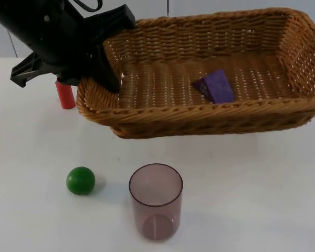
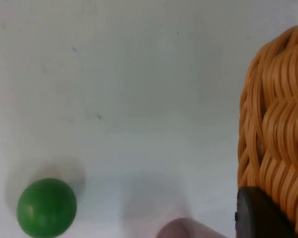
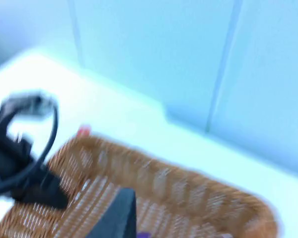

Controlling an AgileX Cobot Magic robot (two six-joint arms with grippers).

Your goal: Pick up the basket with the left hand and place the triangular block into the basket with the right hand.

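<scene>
Basket [image 1: 210, 113] first: I judge it held off the table [image 1: 262, 199], its left rim pinched by the left gripper [image 1: 102, 79], so a slipping one-sided hold could tip it and spill the contents. Purple triangular block [image 1: 215, 86] lies inside on the basket floor, touching nothing else. Left arm slants down from the upper corner, claw clamped on the rim. Right gripper [image 3: 116, 215] is out of the top view; I cannot tell its state.
</scene>
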